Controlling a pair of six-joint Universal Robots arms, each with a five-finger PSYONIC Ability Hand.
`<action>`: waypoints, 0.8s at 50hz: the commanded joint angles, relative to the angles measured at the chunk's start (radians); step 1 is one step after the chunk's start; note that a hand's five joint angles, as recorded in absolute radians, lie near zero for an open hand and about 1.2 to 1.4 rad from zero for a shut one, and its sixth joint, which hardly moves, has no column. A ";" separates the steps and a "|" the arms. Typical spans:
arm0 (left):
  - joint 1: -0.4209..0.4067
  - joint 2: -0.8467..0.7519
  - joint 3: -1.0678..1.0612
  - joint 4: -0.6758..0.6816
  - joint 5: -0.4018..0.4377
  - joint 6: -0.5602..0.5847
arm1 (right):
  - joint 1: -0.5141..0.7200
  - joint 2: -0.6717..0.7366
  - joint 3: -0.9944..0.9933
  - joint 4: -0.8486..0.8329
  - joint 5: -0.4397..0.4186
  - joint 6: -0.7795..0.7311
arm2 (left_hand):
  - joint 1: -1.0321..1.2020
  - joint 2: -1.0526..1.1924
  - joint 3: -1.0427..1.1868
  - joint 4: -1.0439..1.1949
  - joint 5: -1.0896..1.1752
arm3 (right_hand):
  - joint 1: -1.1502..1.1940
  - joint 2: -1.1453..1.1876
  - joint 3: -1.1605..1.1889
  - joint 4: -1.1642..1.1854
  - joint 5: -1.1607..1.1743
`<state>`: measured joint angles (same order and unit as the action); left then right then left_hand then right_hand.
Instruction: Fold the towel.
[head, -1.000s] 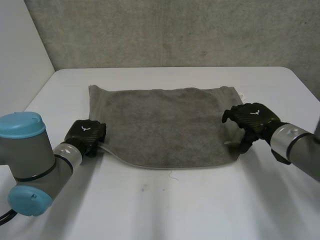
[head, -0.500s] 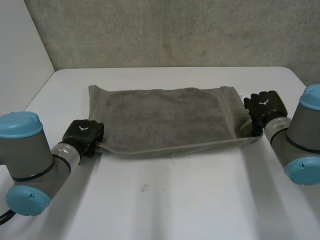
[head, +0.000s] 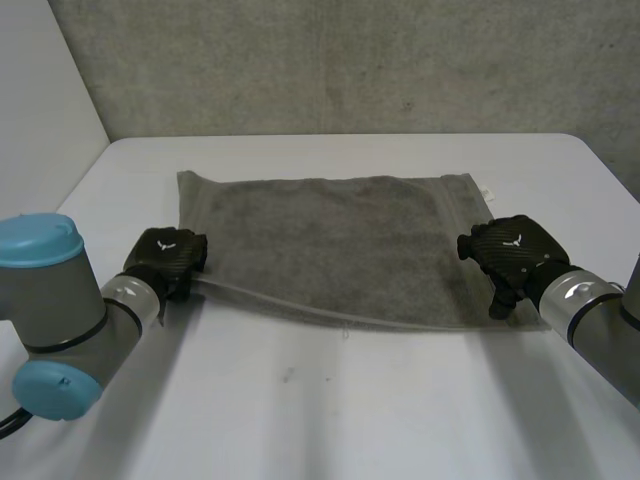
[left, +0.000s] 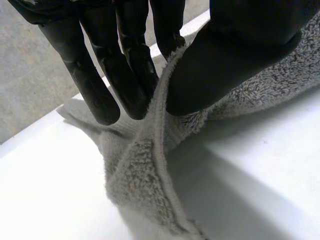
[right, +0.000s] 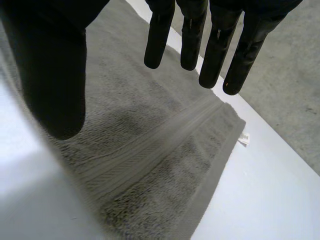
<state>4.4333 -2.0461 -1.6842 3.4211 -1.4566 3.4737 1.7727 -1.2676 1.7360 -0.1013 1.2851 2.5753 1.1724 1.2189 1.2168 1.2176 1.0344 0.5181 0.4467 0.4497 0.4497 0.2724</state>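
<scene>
The left hand (head: 168, 262) pinches the towel (head: 330, 245) at its near-left corner, between thumb and fingers (left: 127, 75). The towel lies spread across the desk (head: 330, 420), toward the far edge. The right hand (head: 512, 258) is over the towel's near-right corner, its fingers (right: 217, 55) straight and holding nothing.

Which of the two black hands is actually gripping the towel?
The left hand: thumb and fingers pinch the towel edge; the right hand is open above it.

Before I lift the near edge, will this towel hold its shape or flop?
Probably floppy: where the left hand pinches its corner, the towel bunches into soft folds. Its fuzzy pile should grip rather than slip. It lies thin and flat, so it is likely light for its size.
</scene>
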 joint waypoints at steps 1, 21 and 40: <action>0.000 -0.008 0.053 -0.003 -0.001 -0.004 | -0.007 -0.001 0.007 0.038 0.008 0.014 | 0.224 0.177 0.179 0.179 0.187 | 0.010 0.082 0.079 0.079 0.081; -0.003 -0.059 0.195 -0.016 -0.004 -0.018 | 0.005 0.215 -0.078 -0.040 0.043 0.267 | 0.224 0.177 0.179 0.179 0.187 | 0.078 0.149 0.146 0.146 0.149; 0.008 -0.059 0.178 -0.019 -0.005 -0.018 | -0.067 0.257 -0.148 -0.090 0.094 0.238 | 0.224 0.177 0.179 0.179 0.187 | 0.876 0.948 0.945 0.945 0.947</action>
<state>4.4359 -2.1060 -1.4976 3.4053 -1.4603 3.4561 1.7549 -1.0092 1.5971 -0.1977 1.3808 2.8259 1.1724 1.2189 1.2168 1.2176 1.0344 1.0298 0.9012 0.9007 0.8950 0.7106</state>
